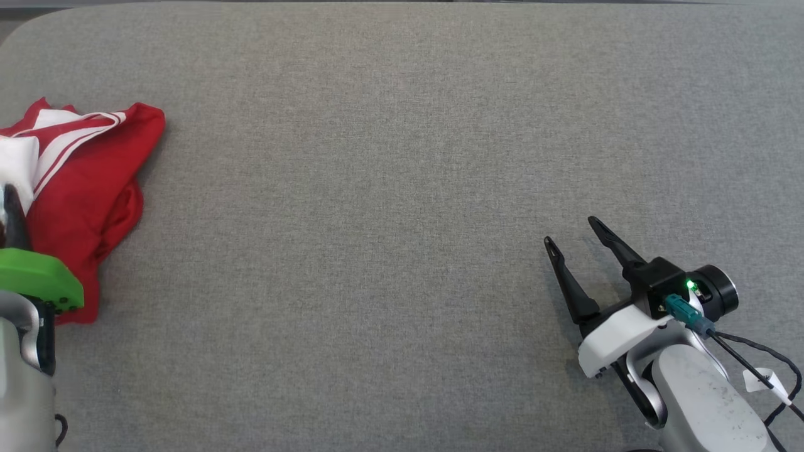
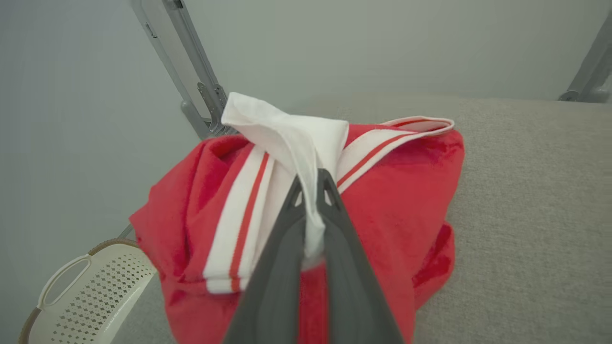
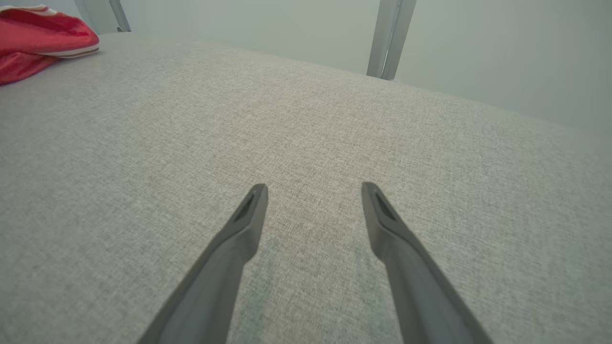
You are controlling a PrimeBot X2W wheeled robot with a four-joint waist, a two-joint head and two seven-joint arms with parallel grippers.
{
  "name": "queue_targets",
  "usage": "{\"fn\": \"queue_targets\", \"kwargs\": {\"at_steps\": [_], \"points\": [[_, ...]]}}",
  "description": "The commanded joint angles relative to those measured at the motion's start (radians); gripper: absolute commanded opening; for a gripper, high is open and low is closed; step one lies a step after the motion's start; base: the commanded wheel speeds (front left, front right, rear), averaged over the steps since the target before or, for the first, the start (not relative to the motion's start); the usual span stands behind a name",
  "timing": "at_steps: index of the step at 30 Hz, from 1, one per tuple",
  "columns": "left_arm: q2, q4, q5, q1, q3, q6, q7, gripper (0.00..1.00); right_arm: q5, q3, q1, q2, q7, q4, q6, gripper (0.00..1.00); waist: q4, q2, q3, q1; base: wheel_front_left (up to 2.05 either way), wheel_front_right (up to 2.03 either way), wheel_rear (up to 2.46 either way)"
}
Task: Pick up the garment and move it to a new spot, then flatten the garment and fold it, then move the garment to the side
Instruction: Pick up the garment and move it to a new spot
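Observation:
The garment is red with white parts and red-and-white striped trim, lying crumpled at the far left edge of the grey table. In the left wrist view my left gripper is shut on a white fold of the garment, which is pinched between the two dark fingers. In the head view the left gripper is at the left edge over the garment. My right gripper stands open at the lower right, far from the cloth, nothing between its fingers. The garment sits at the top left of the right wrist view.
A white perforated basket sits below the table's left edge. Grey metal frame legs stand behind the table, and another leg is beyond its far edge. A black cable trails from the right wrist.

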Motion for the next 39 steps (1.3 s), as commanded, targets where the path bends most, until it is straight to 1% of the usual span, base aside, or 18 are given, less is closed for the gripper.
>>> {"fn": "queue_targets", "kwargs": {"at_steps": [1, 4, 6, 10, 12, 16, 21, 22, 23, 24, 29, 31, 34, 36, 39], "points": [[0.005, -0.039, 0.036, -0.019, -0.018, -0.01, -0.001, 0.0, 0.004, -0.006, 0.002, 0.001, -0.003, 0.002, 0.0, 1.0, 0.003, 0.0, -0.012, -0.0001, 0.0, 0.0, 0.0], [0.009, -0.121, 0.104, -0.028, -0.08, -0.024, -0.001, 0.0, 0.007, -0.017, 0.025, 0.01, -0.003, 0.011, 0.0, 1.0, 0.011, 0.0, -0.039, -0.0001, 0.0, 0.0, 0.0], [0.016, -0.17, 0.153, -0.037, -0.14, -0.032, -0.001, 0.0, 0.011, -0.017, 0.033, 0.022, -0.003, 0.016, 0.0, 1.0, 0.013, 0.0, -0.059, -0.0001, 0.0, 0.0, 0.0], [0.015, -0.244, 0.214, -0.064, -0.264, -0.041, -0.001, 0.0, 0.018, -0.01, 0.045, 0.046, -0.003, 0.02, 0.0, 1.0, 0.006, 0.0, -0.093, -0.0001, 0.0, 0.0, 0.0], [0.004, -0.27, 0.229, -0.077, -0.329, -0.041, -0.001, 0.0, 0.022, -0.005, 0.048, 0.059, -0.003, 0.023, 0.0, 1.0, -0.002, 0.0, -0.107, -0.0001, 0.0, 0.0, 0.0], [-0.014, -0.316, 0.232, -0.11, -0.507, -0.042, -0.001, 0.0, 0.03, -0.008, 0.053, 0.072, -0.003, 0.024, 0.0, 1.0, -0.03, 0.0, -0.126, -0.0001, 0.0, 0.0, 0.0], [-0.009, -0.391, 0.215, -0.173, -0.77, -0.04, -0.001, 0.0, 0.033, -0.019, 0.069, 0.084, -0.003, 0.023, 0.0, 1.0, -0.083, 0.0, -0.133, -0.0001, 0.0, 0.0, 0.0], [-0.009, -0.391, 0.215, -0.173, -0.77, -0.04, -0.001, 0.0, 0.033, -0.019, 0.069, 0.084, -0.003, 0.023, 0.0, 1.0, -0.083, 0.0, -0.133, -0.0001, 0.0, 0.0, 0.0], [-0.007, -0.418, 0.201, -0.209, -0.872, -0.04, -0.001, 0.0, 0.033, -0.025, 0.072, 0.086, -0.003, 0.024, 0.0, 1.0, -0.107, 0.0, -0.133, -0.0001, 0.0, 0.0, 0.0], [-0.007, -0.418, 0.201, -0.209, -0.872, -0.04, -0.001, 0.0, 0.033, -0.025, 0.072, 0.086, -0.003, 0.024, 0.0, 1.0, -0.107, 0.0, -0.133, -0.0001, 0.0, 0.0, 0.0], [-0.008, -0.476, 0.17, -0.296, -1.082, -0.04, -0.001, 0.0, 0.034, -0.034, 0.087, 0.097, -0.003, 0.024, 0.0, 1.0, -0.171, 0.0, -0.133, -0.0001, 0.0, 0.0, 0.0], [-0.011, -0.495, 0.152, -0.328, -1.137, -0.04, -0.001, 0.0, 0.033, -0.035, 0.089, 0.101, -0.003, 0.025, 0.0, 1.0, -0.198, 0.0, -0.131, -0.0001, 0.0, 0.0, 0.0], [-0.022, -0.519, 0.129, -0.359, -1.183, -0.04, -0.001, 0.0, 0.034, -0.038, 0.085, 0.109, -0.003, 0.024, 0.0, 1.0, -0.238, 0.0, -0.125, -0.0001, 0.0, 0.0, 0.0], [-0.038, -0.533, 0.122, -0.378, -1.218, -0.04, -0.001, 0.0, 0.033, -0.038, 0.082, 0.113, -0.003, 0.023, 0.0, 1.0, -0.264, 0.0, -0.12, -0.0001, 0.0, 0.0, 0.0], [-0.079, -0.543, 0.101, -0.397, -1.241, -0.04, -0.001, 0.0, 0.033, -0.045, 0.078, 0.115, -0.003, 0.02, 0.0, 1.0, -0.296, 0.0, -0.11, -0.0001, 0.0, 0.0, 0.0]]}}
